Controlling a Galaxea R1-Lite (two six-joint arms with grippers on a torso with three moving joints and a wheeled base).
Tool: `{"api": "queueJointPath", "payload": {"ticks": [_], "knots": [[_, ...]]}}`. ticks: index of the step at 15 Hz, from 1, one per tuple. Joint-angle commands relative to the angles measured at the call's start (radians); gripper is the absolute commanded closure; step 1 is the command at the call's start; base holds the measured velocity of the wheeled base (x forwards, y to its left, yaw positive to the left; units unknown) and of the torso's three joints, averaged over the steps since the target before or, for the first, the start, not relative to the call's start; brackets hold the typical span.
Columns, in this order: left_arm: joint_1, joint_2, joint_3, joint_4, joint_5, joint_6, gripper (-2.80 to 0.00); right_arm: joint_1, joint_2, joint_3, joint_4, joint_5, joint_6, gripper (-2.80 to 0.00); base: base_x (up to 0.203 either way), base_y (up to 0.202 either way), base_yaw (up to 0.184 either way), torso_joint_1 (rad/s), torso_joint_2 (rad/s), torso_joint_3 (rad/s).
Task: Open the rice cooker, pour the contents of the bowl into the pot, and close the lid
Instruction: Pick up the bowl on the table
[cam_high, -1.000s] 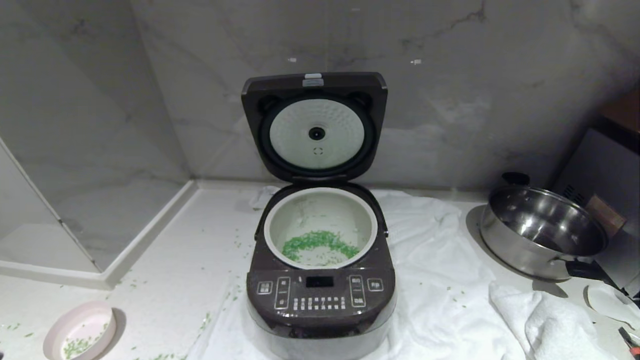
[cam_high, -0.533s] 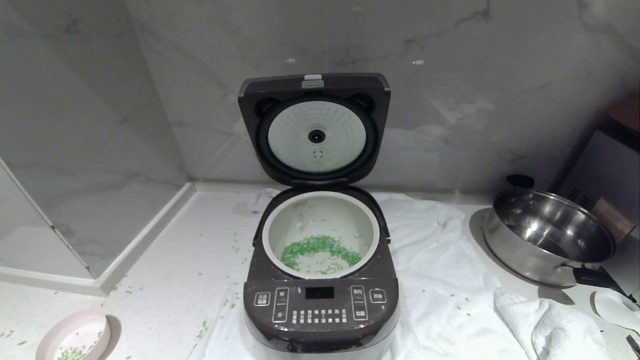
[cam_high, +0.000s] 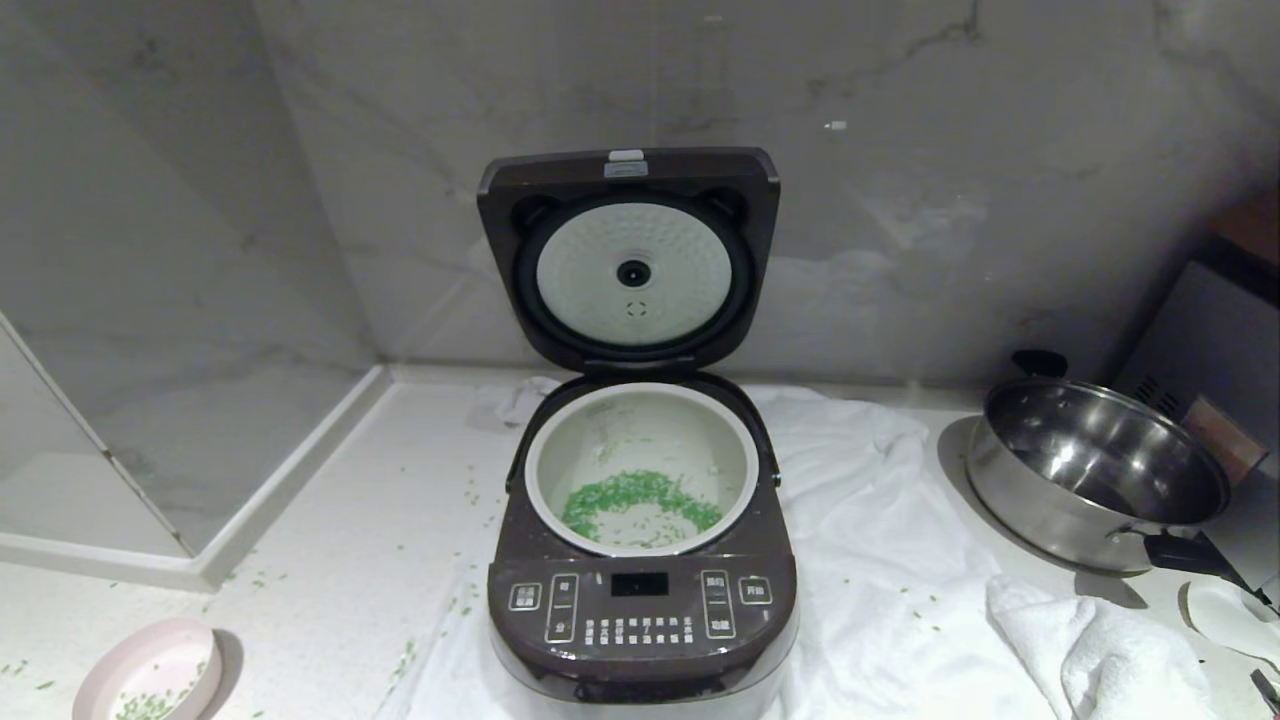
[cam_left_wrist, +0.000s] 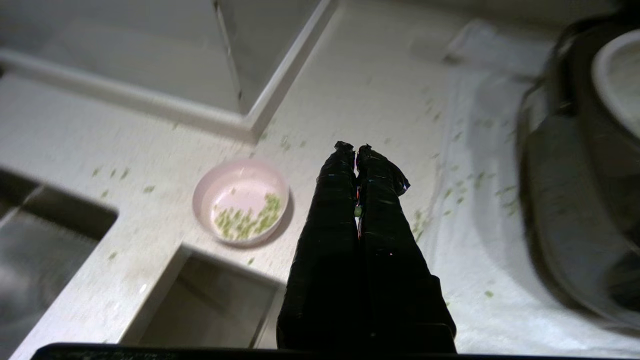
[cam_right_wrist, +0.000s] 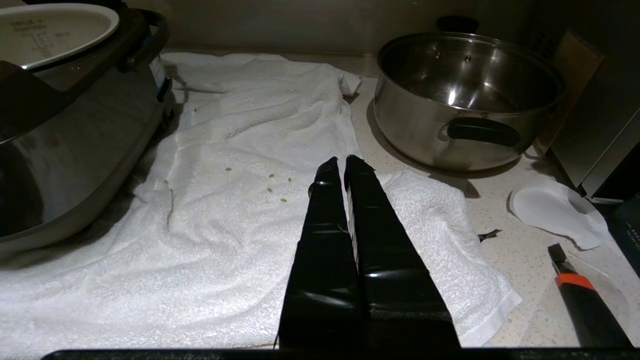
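The dark brown rice cooker (cam_high: 640, 600) stands at the centre with its lid (cam_high: 628, 260) swung upright, showing the dimpled inner plate. Green chopped contents (cam_high: 640, 497) lie in the white pot (cam_high: 545, 470). The pink bowl (cam_high: 150, 675) sits at the counter's front left with a few green bits in it (cam_left_wrist: 241, 202). My left gripper (cam_left_wrist: 355, 147) is shut, hanging above the counter between bowl and cooker; a green bit is stuck between its fingers. My right gripper (cam_right_wrist: 338, 161) is shut over the white towel (cam_right_wrist: 225, 150), holding nothing. Neither arm shows in the head view.
A steel pan (cam_high: 1095, 470) with black handles stands to the right, with a folded towel (cam_high: 1100, 650) before it. Green bits are scattered over the counter. A glass partition (cam_high: 150, 420) borders the left. A white disc (cam_right_wrist: 555, 210) and an orange-and-black tool (cam_right_wrist: 582, 300) lie at the far right.
The whole head view has shifted slightly, so the camera has moved. The cooker, pot, bowl and pan have stayed where they were.
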Motion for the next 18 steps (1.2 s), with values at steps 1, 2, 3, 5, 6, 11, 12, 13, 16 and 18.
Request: {"api": "queueJointPath", "payload": {"ticks": [1,2,3,5,6,11,12,13,16,18], "knots": [[0.032,0.343,-0.070,0.029,0.021,-0.003,0.00,0.000,0.001,0.000,0.001,0.000,0.000,0.00,0.000,0.000,0.000,0.000,0.00,0.000],[0.050,0.433,-0.094,0.044,0.027,-0.004,0.00,0.000,0.001,0.000,0.000,0.000,0.000,0.00,0.000,0.000,0.000,0.000,0.00,0.000],[0.071,0.518,-0.115,0.060,0.032,-0.005,0.00,0.000,0.001,0.000,0.001,0.000,0.000,0.00,0.000,0.000,0.000,0.000,0.00,0.000],[0.111,0.653,-0.149,0.113,0.038,-0.006,0.00,0.000,0.001,0.000,0.000,0.000,0.000,0.00,0.000,0.000,0.000,0.000,0.00,0.000],[0.146,0.712,-0.164,0.145,0.040,-0.004,0.00,0.000,0.001,0.000,0.001,0.000,0.000,0.00,0.000,0.000,0.000,0.000,0.00,0.000],[0.397,0.872,-0.199,0.162,-0.007,0.081,0.00,0.000,0.001,0.000,0.000,0.000,0.000,0.00,0.000,0.000,0.000,0.000,0.00,0.000],[0.443,0.885,-0.199,0.153,-0.028,0.116,0.00,0.000,0.001,0.000,0.001,0.000,0.000,0.00,0.000,0.000,0.000,0.000,0.00,0.000],[0.492,0.907,-0.198,0.147,-0.055,0.147,0.00,0.000,0.001,0.000,0.001,0.000,0.000,0.00,0.000,0.000,0.000,0.000,0.00,0.000],[0.545,1.018,-0.195,0.115,-0.133,0.169,-2.80,0.000,0.001,0.000,0.001,0.000,0.000,0.00,0.000,0.000,0.000,0.000,0.00,0.000],[0.557,1.125,-0.196,0.043,-0.148,0.167,-2.80,0.000,0.001,0.000,0.001,0.000,0.000,0.00,0.000,0.000,0.000,0.000,0.00,0.000]]}}
